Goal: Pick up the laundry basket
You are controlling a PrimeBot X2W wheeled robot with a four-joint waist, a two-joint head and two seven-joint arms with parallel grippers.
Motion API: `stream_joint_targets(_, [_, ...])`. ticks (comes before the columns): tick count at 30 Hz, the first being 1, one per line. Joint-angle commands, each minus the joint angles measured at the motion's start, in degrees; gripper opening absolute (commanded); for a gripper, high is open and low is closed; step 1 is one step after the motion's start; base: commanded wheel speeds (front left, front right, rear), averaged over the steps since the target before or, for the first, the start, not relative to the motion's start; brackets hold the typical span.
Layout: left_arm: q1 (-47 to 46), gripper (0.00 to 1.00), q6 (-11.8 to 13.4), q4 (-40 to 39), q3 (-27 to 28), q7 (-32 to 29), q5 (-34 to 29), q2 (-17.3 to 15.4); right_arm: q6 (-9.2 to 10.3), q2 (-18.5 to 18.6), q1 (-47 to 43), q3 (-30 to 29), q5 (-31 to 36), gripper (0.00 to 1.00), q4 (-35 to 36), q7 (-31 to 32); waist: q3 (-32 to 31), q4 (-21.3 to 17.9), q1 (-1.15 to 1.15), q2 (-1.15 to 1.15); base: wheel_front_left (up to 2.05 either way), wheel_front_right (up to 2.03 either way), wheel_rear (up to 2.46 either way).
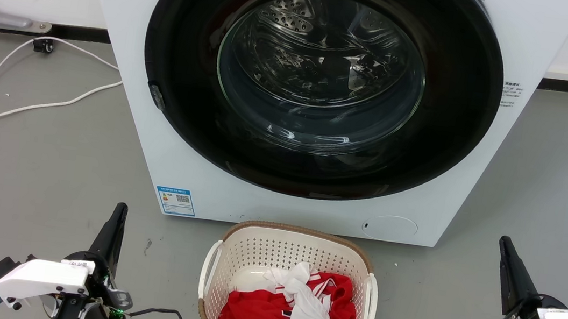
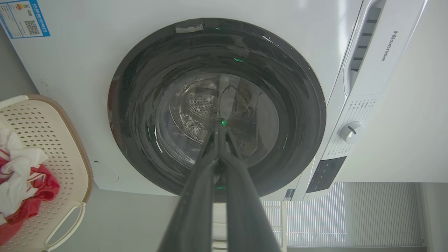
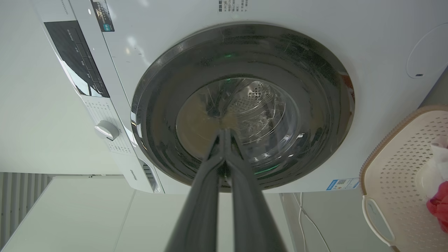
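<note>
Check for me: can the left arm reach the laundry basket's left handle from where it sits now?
Probably yes. The left gripper, fingers shut, sits on the same side as the laundry basket's left handle, with only grey floor between. It would need to open first.

Head view downward, wrist views share washer [image 2: 210,63]

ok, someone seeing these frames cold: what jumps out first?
The big, dark, round washer door dominates the upper middle of the head view. Just below it on the grey floor sits the laundry basket, holding red and white clothes. The left gripper and right gripper flank it at the lower corners, both shut and apart from its handles.
</note>
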State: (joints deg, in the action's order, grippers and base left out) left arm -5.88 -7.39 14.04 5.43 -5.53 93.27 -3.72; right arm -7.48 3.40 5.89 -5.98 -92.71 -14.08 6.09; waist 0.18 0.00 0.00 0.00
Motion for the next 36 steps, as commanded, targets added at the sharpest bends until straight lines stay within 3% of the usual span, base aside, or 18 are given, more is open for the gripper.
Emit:
stream_joint_targets(1, [-0.5, 0.00, -0.2, 0.1, 0.1, -0.3, -0.3, 0.1, -0.02, -0.2, 0.7, -0.1, 0.2, 0.00, 0.0, 0.1, 0.0, 0.0, 0.00, 0.00, 0.00, 0.00, 0.00])
stream_joint_targets(17, [-0.6, 0.00, -0.2, 0.1, 0.4, -0.4, -0.4, 0.2, -0.02, -0.3, 0.7, -0.2, 0.4, 0.00, -0.1, 0.2, 0.0, 0.0, 0.00, 0.00, 0.00, 0.00, 0.00])
stream_joint_targets(18, [0.0, 1.00, 0.0, 0.0, 0.2, -0.3, -0.3, 0.2, 0.00, -0.1, 0.0, -0.1, 0.0, 1.00, 0.0, 0.0, 0.0, 0.0, 0.00, 0.00, 0.00, 0.00, 0.00])
stream_joint_targets(29, [0.3, 1.00, 0.0, 0.1, -2.3, 2.3, -2.4, 0.4, 0.00, -0.2, -1.2, 1.5, 1.8, 1.00, 0.3, -2.6, 0.0, 0.1, 0.00, 0.00, 0.00, 0.00, 0.00])
stream_joint_targets(36, [0.0, 1.00, 0.0, -1.3, -3.2, 4.2, -10.3, 0.4, 0.00, -0.2, -1.4, 1.5, 7.7, 1.00, 1.4, -4.5, 0.0, 0.2, 0.00, 0.00, 0.00, 0.00, 0.00])
